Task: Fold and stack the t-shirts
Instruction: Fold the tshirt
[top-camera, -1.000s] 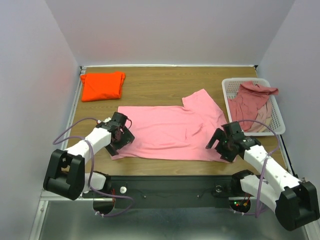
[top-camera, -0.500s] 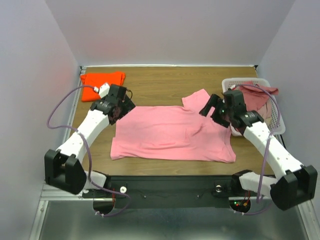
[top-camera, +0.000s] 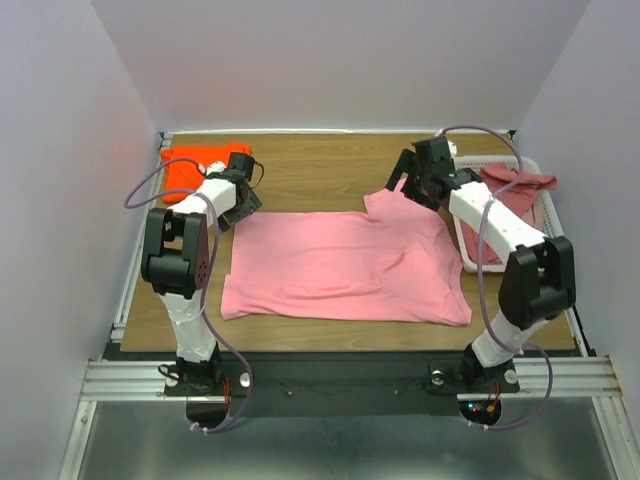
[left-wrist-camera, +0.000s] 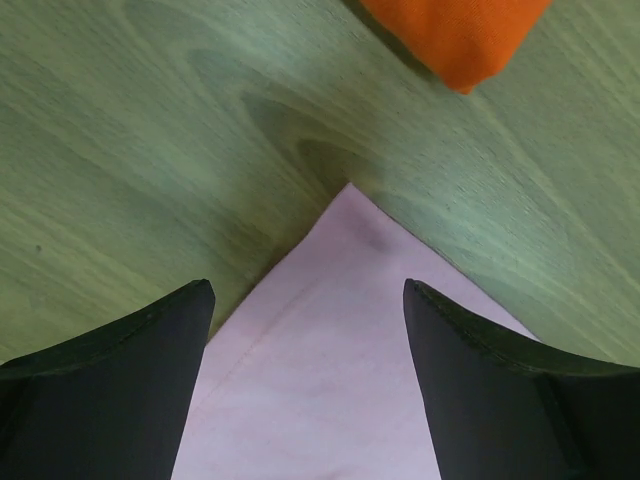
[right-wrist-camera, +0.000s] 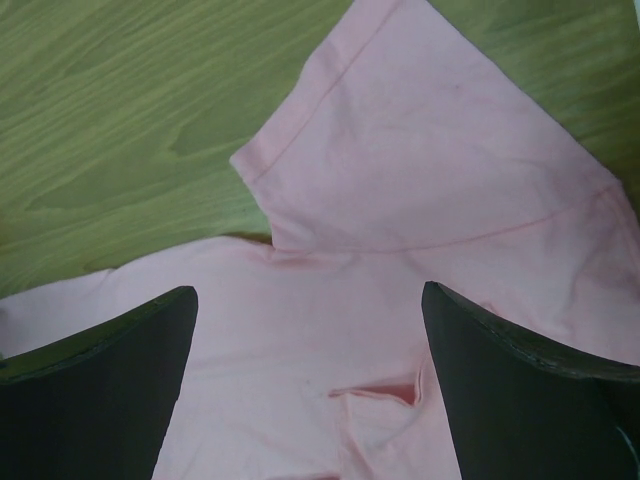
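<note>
- Compared with the earlier views, both arms have swung from the near hem of the pink t-shirt (top-camera: 340, 265) to its far edge; the shirt itself lies as it did before, spread flat in the middle of the table (top-camera: 320, 165).
- The left gripper (top-camera: 241, 201) now hovers over the shirt's far-left corner, just beside the folded orange t-shirt (top-camera: 188, 172). In the left wrist view, the 2 fingers stand wide apart with the pink corner pointing up between them, and nothing is gripped.
- The right gripper (top-camera: 413, 182) has moved up to the far-right sleeve of the pink t-shirt. In the right wrist view, its jaws are spread wide above the sleeve and the seam where it joins the body, and they hold nothing.
- The orange t-shirt stays in the far-left corner of the table, apart from the pink one; bare wood separates the 2 in the left wrist view.
- The dusty-rose t-shirt (top-camera: 520, 185) remains heaped in the white mesh basket (top-camera: 545, 212) at the far right, partly draped over its rim.
- The table has a light wood-grain top with a metal rail along its near edge.
- Plain pale walls (top-camera: 340, 60) enclose it at the back and on both sides.
</note>
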